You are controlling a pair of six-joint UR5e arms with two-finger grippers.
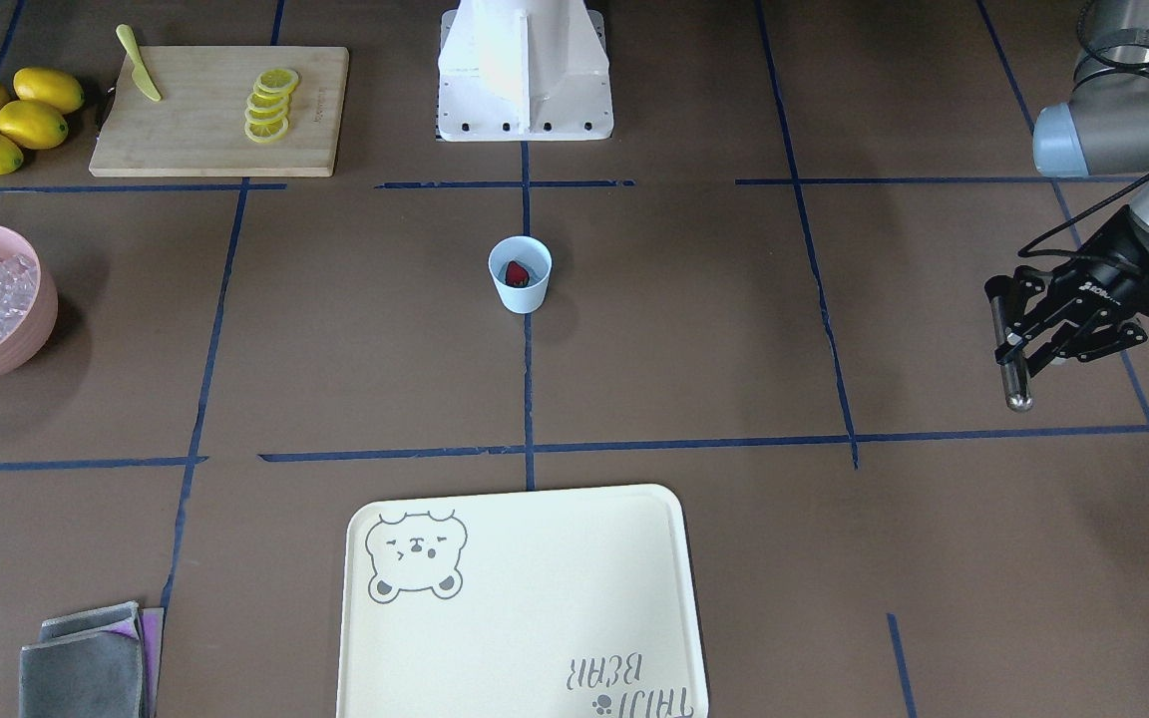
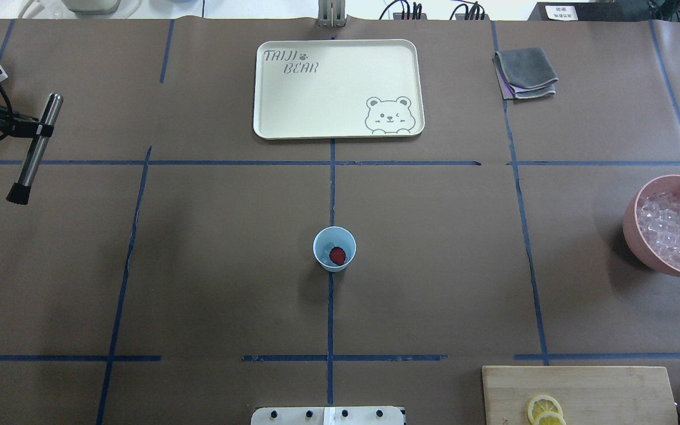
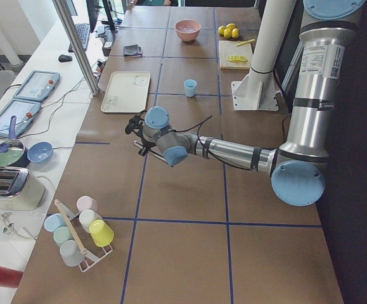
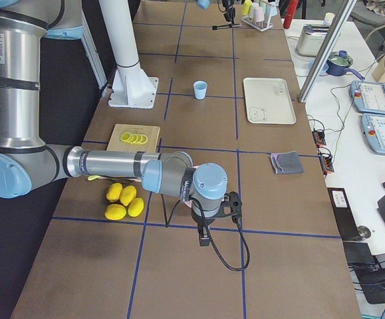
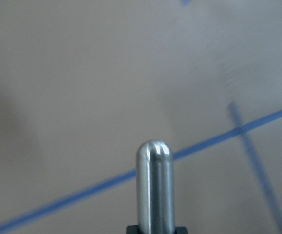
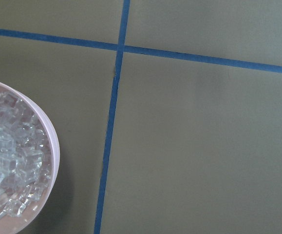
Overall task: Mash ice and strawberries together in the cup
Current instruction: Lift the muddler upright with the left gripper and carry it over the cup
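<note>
Steel muddler (image 5: 154, 185) is clamped crosswise in my left pincer (image 2: 43, 126), out by the tabletop (image 2: 198, 265) edge, presumably staged for mashing. Cup (image 2: 334, 249) stands mid-tabletop, well apart, with the strawberry (image 2: 337, 255) inside. My right pincer is open and empty.

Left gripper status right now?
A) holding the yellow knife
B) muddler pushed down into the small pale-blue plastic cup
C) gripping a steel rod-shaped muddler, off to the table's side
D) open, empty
C: the left gripper is clamped on the steel rod-shaped muddler, far from the small pale-blue plastic cup, which holds a dark red strawberry piece.
</note>
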